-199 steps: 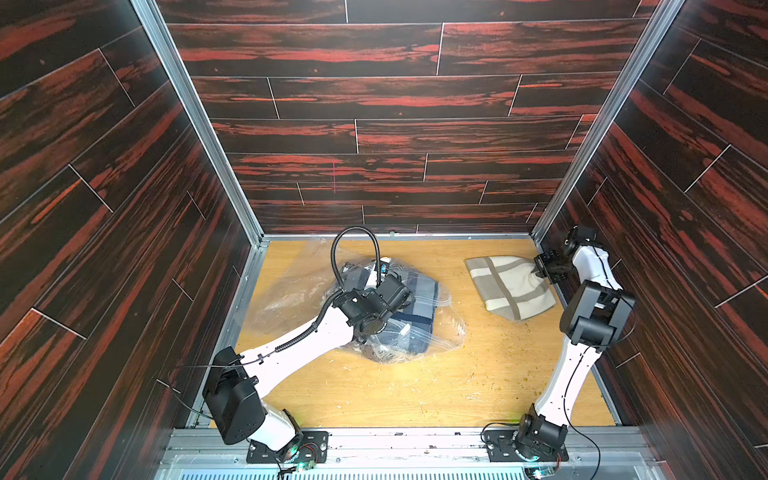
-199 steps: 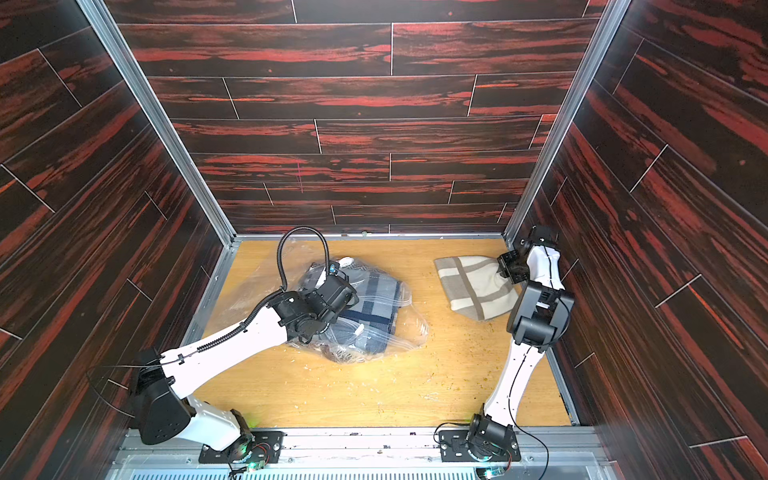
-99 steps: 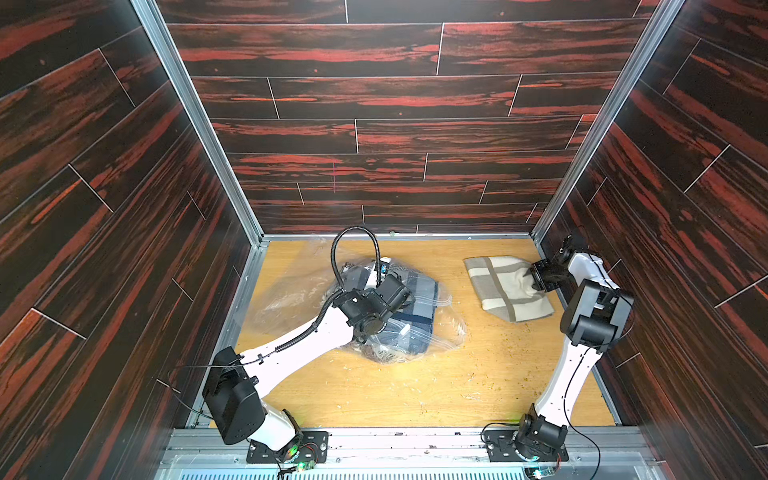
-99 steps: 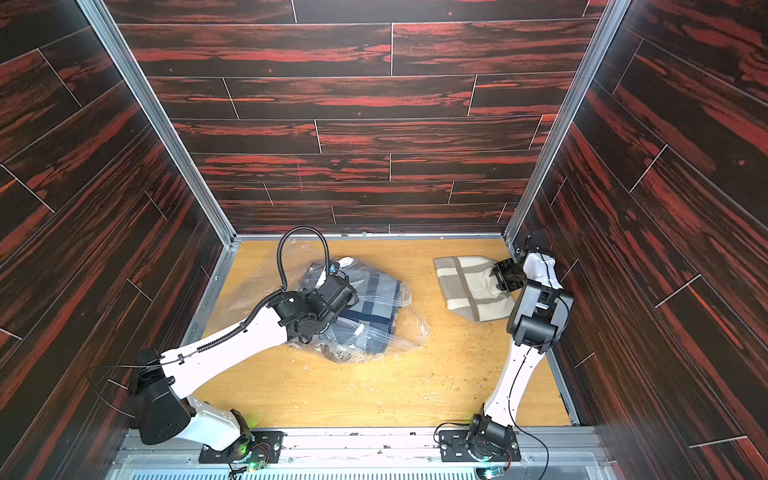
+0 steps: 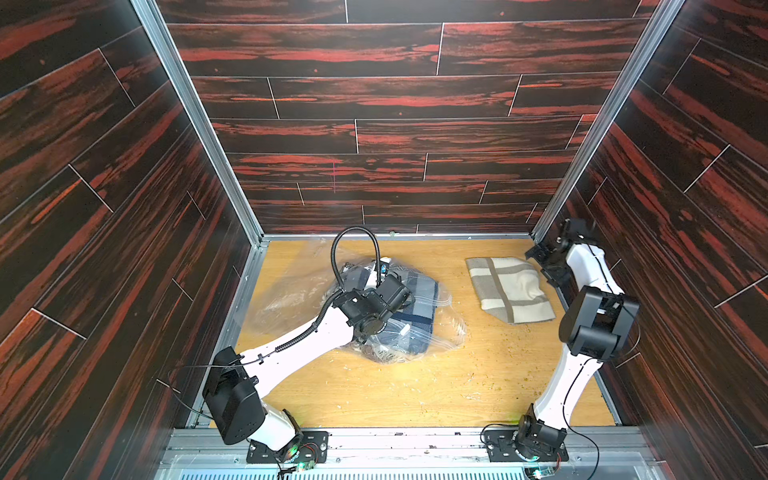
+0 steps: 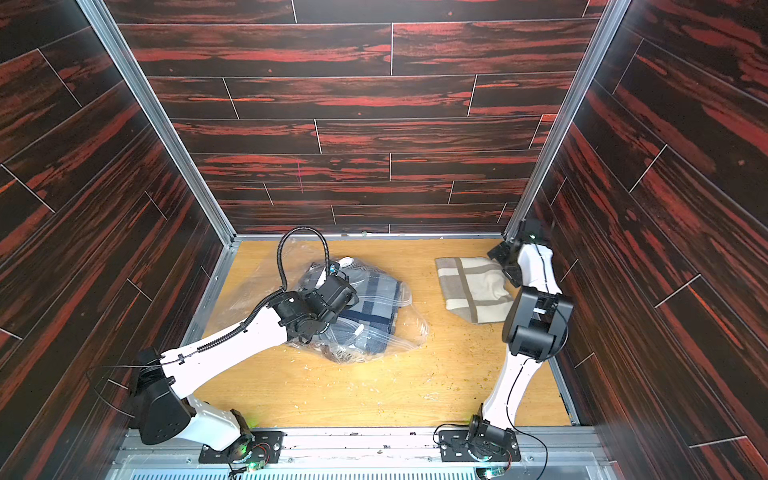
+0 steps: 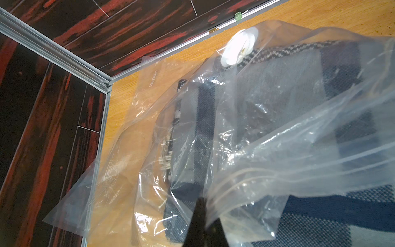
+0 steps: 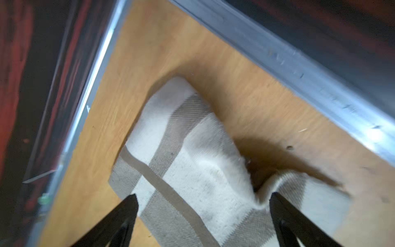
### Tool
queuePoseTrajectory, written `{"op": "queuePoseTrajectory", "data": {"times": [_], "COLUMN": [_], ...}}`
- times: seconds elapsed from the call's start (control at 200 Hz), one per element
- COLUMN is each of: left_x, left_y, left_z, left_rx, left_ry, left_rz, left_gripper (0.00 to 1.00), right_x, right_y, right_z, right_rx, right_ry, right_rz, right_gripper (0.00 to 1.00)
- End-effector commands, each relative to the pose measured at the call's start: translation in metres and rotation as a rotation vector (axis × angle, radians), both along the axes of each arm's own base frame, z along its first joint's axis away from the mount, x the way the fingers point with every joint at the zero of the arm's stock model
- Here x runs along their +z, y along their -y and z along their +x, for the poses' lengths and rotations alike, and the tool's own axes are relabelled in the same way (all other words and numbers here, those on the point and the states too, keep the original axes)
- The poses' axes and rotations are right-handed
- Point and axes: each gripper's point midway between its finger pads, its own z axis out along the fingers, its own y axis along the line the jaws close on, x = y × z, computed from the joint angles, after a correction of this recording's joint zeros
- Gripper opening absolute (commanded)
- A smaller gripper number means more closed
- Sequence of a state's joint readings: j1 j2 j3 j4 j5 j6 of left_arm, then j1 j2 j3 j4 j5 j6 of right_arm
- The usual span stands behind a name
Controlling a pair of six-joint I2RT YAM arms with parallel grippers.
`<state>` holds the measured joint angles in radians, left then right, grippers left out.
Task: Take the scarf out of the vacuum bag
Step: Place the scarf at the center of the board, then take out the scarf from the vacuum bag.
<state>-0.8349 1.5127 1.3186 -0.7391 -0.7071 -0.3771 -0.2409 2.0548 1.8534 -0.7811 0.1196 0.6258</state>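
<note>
Right wrist: scarf [image 8: 192, 162] (beige) below gripper [image 8: 204, 194]

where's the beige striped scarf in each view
Both top views: beige scarf flat, far right on the table, apart from the vacuum bag.
Left wrist: not in it.
Right wrist: close up, just past the open right gripper.
Shared landmark: the metal rail edging the table.

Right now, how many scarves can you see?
2: a beige scarf lying loose at the far right, and a navy plaid scarf inside the vacuum bag; others may be hidden in there.
</note>
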Motion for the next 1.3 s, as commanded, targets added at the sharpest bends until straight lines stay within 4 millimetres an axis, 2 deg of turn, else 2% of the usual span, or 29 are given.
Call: {"op": "queuePoseTrajectory", "data": {"times": [0.0,0.17,0.361,0.601,0.787,0.982,1.127,1.298], "left_x": [0.014,0.013,0.011,0.008,0.012,0.028,0.036,0.05], "left_y": [-0.023,-0.023,-0.02,-0.015,-0.002,0.021,0.038,0.061], "left_z": [-0.004,-0.005,-0.005,-0.007,-0.01,-0.012,-0.014,-0.02], "left_rx": [0.043,0.033,0.02,0.003,-0.05,-0.139,-0.198,-0.272], "left_ry": [0.036,0.042,0.045,0.023,0.001,0.004,-0.004,0.006], "left_rz": [0.024,0.018,0.001,-0.031,-0.096,-0.212,-0.267,-0.318], "left_gripper": [0.0,0.0,0.0,0.0,0.0,0.0,0.0,0.0], "right_x": [0.021,0.038,0.058,0.075,0.084,0.092,0.082,0.067], "right_y": [-0.005,-0.044,-0.113,-0.191,-0.244,-0.272,-0.281,-0.287], "right_z": [-0.016,-0.031,-0.063,-0.103,-0.138,-0.18,-0.209,-0.233], "right_rx": [0.045,0.141,0.305,0.522,0.693,0.821,0.859,0.871], "right_ry": [-0.014,0.102,0.238,0.276,0.375,0.457,0.464,0.46], "right_rz": [-0.173,-0.172,-0.126,-0.101,0.074,0.238,0.346,0.437], "right_gripper": [0.99,0.98,0.98,0.98,0.98,0.98,0.98,0.98]}}
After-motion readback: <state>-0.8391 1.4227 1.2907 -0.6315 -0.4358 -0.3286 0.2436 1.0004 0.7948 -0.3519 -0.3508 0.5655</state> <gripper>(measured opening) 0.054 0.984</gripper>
